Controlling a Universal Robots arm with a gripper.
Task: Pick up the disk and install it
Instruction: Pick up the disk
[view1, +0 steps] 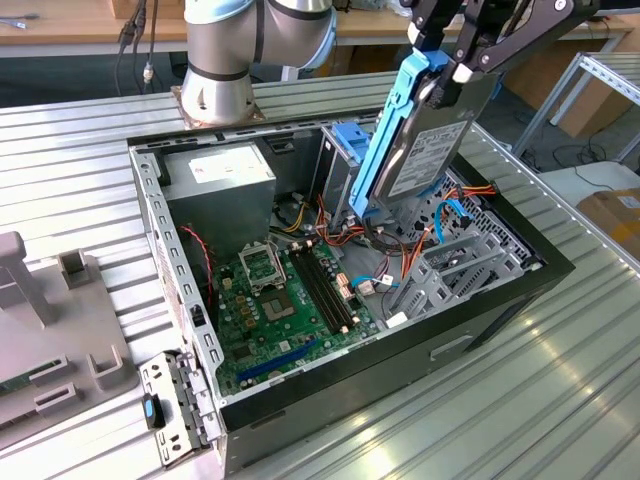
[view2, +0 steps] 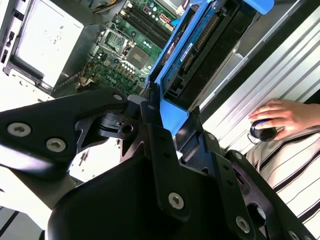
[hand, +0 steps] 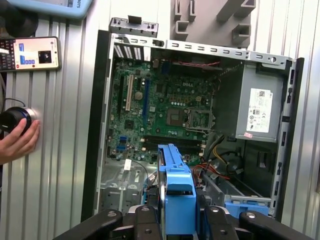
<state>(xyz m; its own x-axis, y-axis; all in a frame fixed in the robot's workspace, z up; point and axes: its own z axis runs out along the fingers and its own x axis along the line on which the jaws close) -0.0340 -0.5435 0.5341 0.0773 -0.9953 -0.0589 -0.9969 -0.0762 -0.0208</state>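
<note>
The disk (view1: 432, 150), silver-grey with a white printed label and a bright blue carrier, hangs steeply tilted above the open computer case (view1: 520, 285). Its lower end dips toward the drive bay at the exterior view's right side of the case. My gripper (view1: 450, 85) is shut on the disk's upper end, a finger on either face. In the first wrist view the disk (hand: 177, 195) appears edge-on between my black fingers (hand: 145, 222), over the case interior. In the second wrist view the disk (view2: 176, 62) extends away from the gripper (view2: 162, 120) toward the motherboard.
Inside the case are a green motherboard (view1: 280, 300), a grey power-supply box (view1: 220, 180), a metal cage with a blue top (view1: 350, 140) and loose cables (view1: 420, 225). A person's hand (hand: 17, 142) rests on a black knob beside a phone (hand: 30, 52). Grey fixtures (view1: 60, 330) stand at the exterior view's left.
</note>
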